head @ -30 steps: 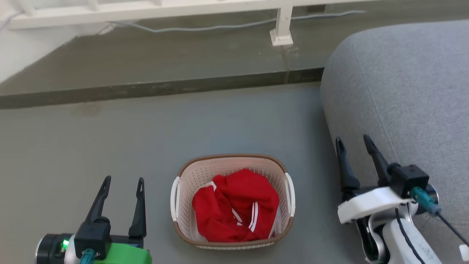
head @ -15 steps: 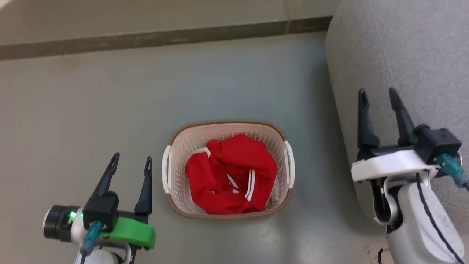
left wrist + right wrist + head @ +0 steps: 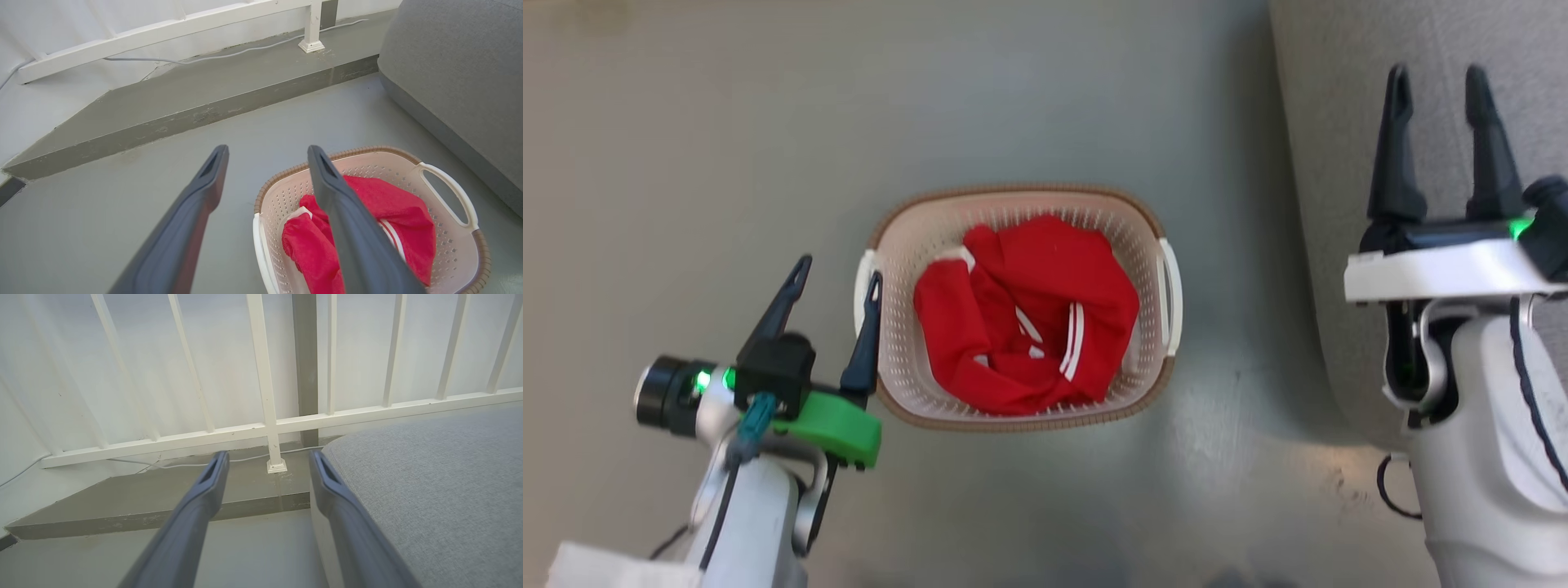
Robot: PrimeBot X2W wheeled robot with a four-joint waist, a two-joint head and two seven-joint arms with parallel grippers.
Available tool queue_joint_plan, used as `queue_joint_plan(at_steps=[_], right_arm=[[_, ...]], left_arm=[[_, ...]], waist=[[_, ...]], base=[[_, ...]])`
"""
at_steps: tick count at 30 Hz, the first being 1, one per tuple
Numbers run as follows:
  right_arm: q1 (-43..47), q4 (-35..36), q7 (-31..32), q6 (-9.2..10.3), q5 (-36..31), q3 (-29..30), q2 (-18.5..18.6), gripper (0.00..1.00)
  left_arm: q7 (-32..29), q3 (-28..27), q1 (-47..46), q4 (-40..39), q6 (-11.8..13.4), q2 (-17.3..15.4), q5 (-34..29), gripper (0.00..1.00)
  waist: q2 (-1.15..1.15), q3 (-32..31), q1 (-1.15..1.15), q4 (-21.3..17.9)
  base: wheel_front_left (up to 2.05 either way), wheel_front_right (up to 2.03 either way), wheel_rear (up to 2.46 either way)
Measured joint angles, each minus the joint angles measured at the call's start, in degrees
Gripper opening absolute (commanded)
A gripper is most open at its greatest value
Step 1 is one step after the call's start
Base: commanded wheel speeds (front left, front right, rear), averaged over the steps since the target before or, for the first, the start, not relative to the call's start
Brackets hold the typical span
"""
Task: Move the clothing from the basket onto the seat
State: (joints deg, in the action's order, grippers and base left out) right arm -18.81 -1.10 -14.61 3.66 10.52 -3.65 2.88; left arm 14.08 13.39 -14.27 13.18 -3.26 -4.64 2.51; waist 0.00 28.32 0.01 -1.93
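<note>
Left pincer (image 3: 840, 269) has drawn in beside the basket (image 3: 1013, 191), its inner fingertip now at the left handle (image 3: 859, 304); the head camera has also tipped downward. Both pincers stand spread and empty, the right pincer (image 3: 1436, 75) well to the basket's right, at the edge of the seat (image 3: 1327, 163). Clothing (image 3: 1029, 318) lies crumpled inside the basket: red fabric, white trim, double white stripes uppermost. The basket stands on the floor (image 3: 686, 163), near the seat.

basket (image 3: 1013, 189) top open, bare floor (image 3: 686, 147) around, seat (image 3: 1331, 163) at right
</note>
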Motion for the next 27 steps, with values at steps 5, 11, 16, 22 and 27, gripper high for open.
queue_joint_plan(at_steps=[5,11,16,22,27], right_arm=[[-3.28,0.82,0.0,-0.01,0.0,0.29,0.0,1.0],[-7.69,2.18,0.0,-0.04,0.0,0.42,0.11,1.0],[-10.75,3.3,-0.01,-0.05,0.0,0.73,0.32,1.0],[-13.92,3.83,-0.07,-0.1,0.0,1.27,0.35,1.0],[-15.48,3.82,-0.07,-0.12,0.0,1.26,0.36,1.0]], left_arm=[[-0.85,1.78,-4.16,3.21,-0.81,0.19,-0.8,1.0],[-1.75,4.09,-8.86,6.68,-1.82,0.35,-1.9,1.0],[-2.53,6.06,-12.49,9.1,-2.37,0.38,-4.02,1.0],[-2.67,7.77,-16.55,12.62,-2.72,0.38,-4.87,1.0],[-2.68,9.91,-18.2,16.24,-3.23,0.42,-6.41,1.0]], waist=[[0.0,4.08,0.0,-0.46],[0.0,9.0,0.0,-1.17],[0.0,13.08,0.0,-1.75],[0.0,17.88,0.01,-2.35],[0.0,21.06,0.01,-2.85]], base=[[0.0,0.0,0.0],[0.0,0.0,0.0],[0.0,0.0,0.0],[0.0,0.0,0.0],[0.0,0.0,0.0]])
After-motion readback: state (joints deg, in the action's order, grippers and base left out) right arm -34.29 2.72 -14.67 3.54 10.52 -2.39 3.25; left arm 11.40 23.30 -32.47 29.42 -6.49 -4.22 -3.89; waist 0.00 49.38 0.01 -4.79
